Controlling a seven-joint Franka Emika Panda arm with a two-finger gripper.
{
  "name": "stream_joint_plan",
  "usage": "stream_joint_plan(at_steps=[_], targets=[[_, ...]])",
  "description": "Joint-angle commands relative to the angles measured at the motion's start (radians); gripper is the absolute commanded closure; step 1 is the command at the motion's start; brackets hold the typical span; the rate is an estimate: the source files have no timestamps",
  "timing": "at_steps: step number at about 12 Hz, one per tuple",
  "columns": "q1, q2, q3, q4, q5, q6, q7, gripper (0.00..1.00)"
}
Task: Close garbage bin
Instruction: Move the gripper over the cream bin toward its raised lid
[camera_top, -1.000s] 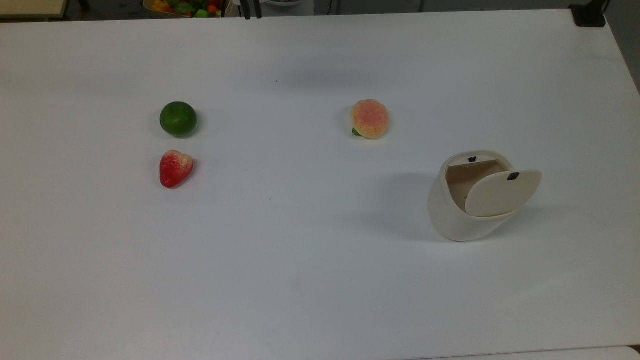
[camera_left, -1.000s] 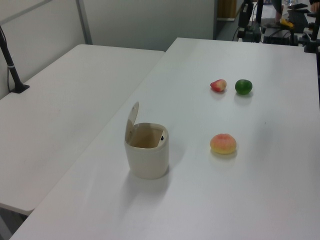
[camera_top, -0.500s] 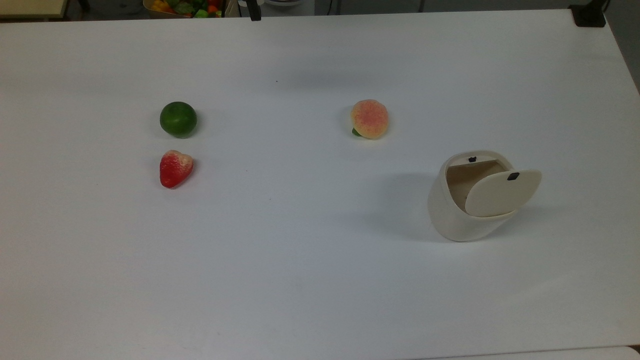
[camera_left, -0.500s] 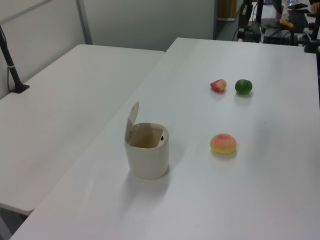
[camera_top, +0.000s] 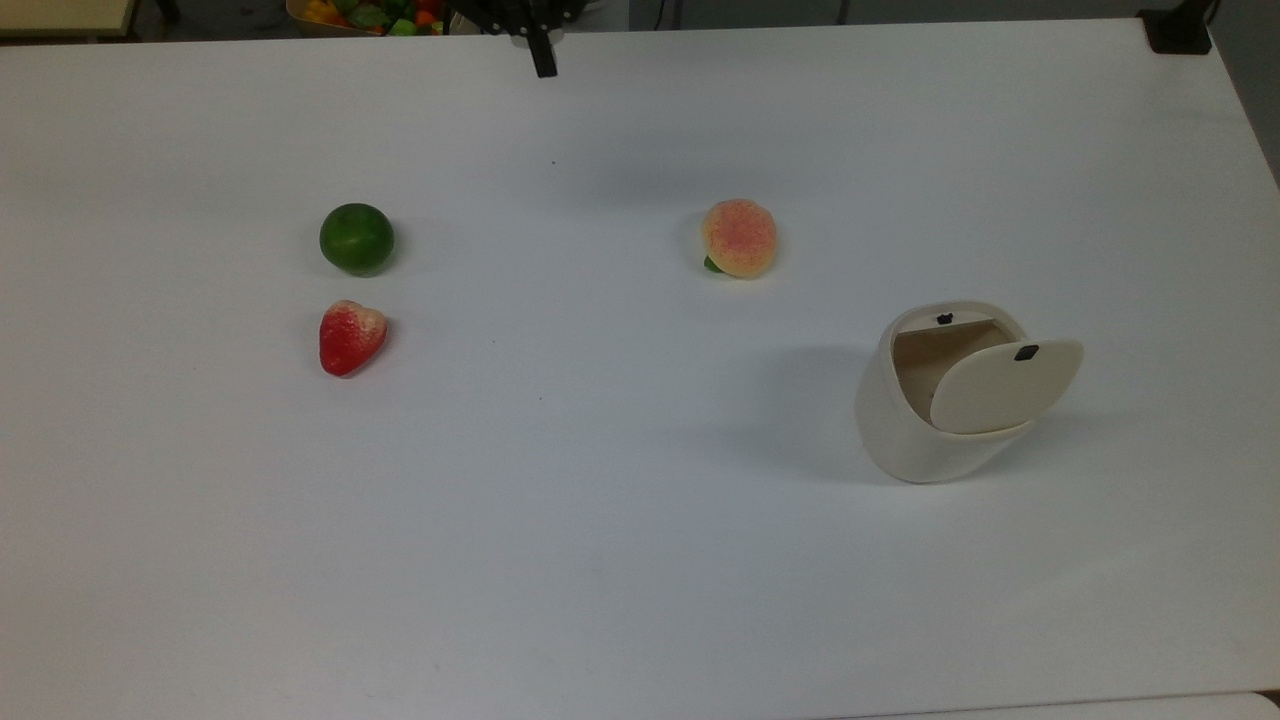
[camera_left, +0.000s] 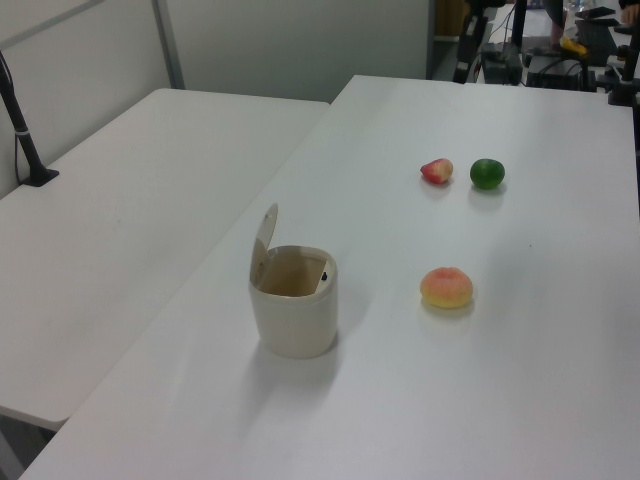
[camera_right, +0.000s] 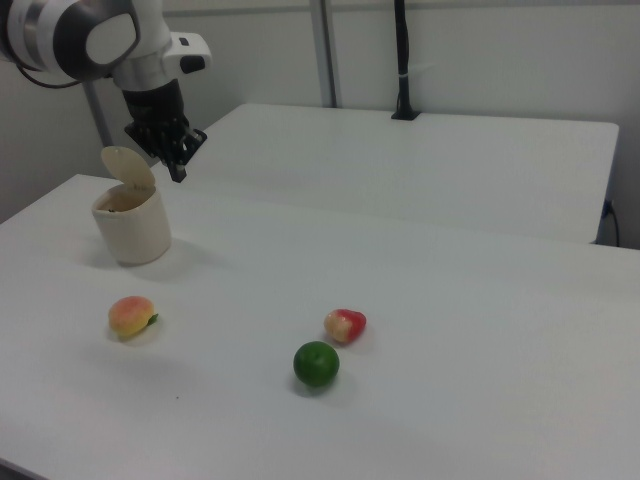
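Claw (camera_top: 541, 62) has dropped further into the top view's upper edge than a second ago; fruits and bin unmoved. Fingers look pressed narrow, holding nothing. Garbage bin (camera_top: 935, 415) sits on the desk (camera_top: 620, 560) at the top view's right, lid (camera_top: 1003, 386) tilted up, open. Best move, I'd say: travel over, come behind the lid, push gently down toward the rim so the tub doesn't tip.
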Motion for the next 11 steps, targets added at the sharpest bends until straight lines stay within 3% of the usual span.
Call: stream_joint_plan(at_steps=[1, 4, 8, 11], targets=[[0.066, 0.009, 0.003, -0.010, 0.016, 0.120, 0.019, 1.00], [0.129, 0.063, 0.017, 0.007, 0.004, 0.230, 0.094, 1.00], [0.146, 0.111, 0.057, 0.021, 0.002, 0.382, 0.153, 1.00], [0.199, 0.202, 0.057, 0.097, 0.002, 0.488, 0.193, 1.00]])
